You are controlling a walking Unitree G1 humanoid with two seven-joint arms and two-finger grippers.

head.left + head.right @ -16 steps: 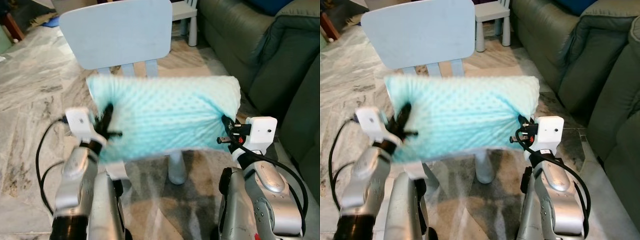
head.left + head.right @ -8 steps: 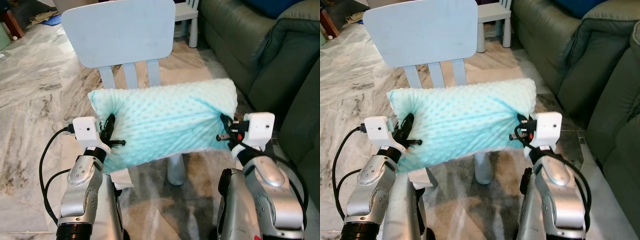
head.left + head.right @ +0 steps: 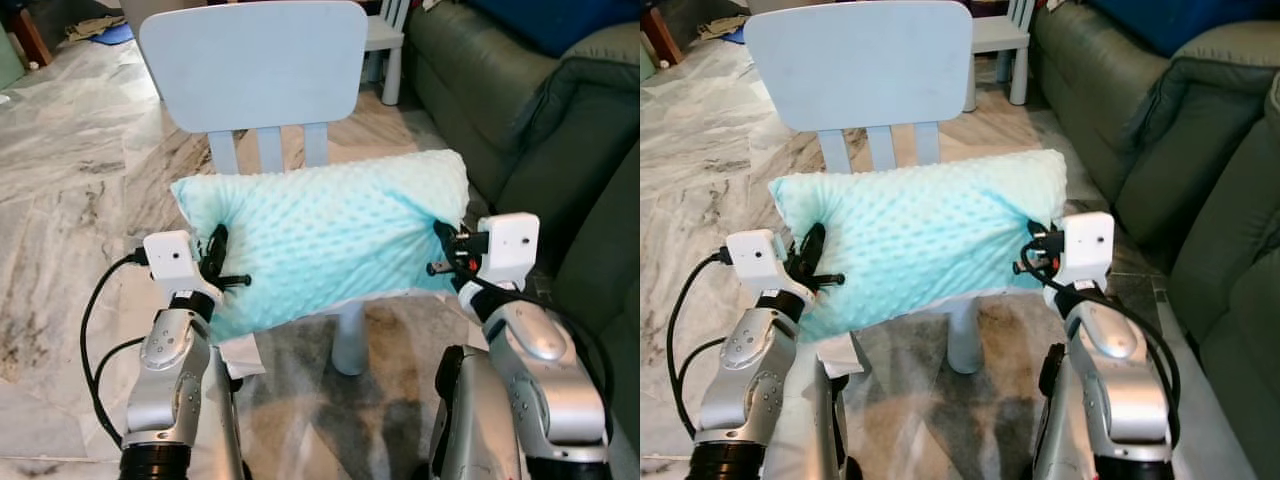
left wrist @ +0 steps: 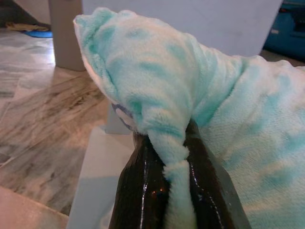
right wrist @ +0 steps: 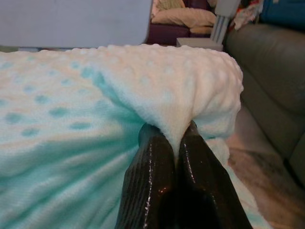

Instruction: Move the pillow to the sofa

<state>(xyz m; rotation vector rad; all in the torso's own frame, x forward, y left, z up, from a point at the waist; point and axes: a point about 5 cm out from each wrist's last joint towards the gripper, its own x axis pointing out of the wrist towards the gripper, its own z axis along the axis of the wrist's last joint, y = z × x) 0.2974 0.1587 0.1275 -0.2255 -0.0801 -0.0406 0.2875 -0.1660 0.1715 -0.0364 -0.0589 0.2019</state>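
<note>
I've got the pillow [image 3: 320, 240] lifted between both arms, mid-frame, in front of the chair [image 3: 252, 65] back and over its seat. The sofa [image 3: 520, 110] fills the right side of the frame, near but apart from the pillow.

Step in hand, as I judge it: carry the pillow right to the sofa. To do it well I'd keep both arms level and the same spacing so the fabric doesn't pull free, raise it clear of the chair before turning, and turn the body rather than stretch one arm.

Left pincer [image 4: 174, 164]: closed narrow on a bunched fold at the pillow's left end, fabric squeezed between the fingers [image 4: 138, 191]. Right pincer [image 5: 177, 143]: also nearly shut, pinching a fold at the right end. Both grips are on thin fabric only, so slipping is the risk.
</note>
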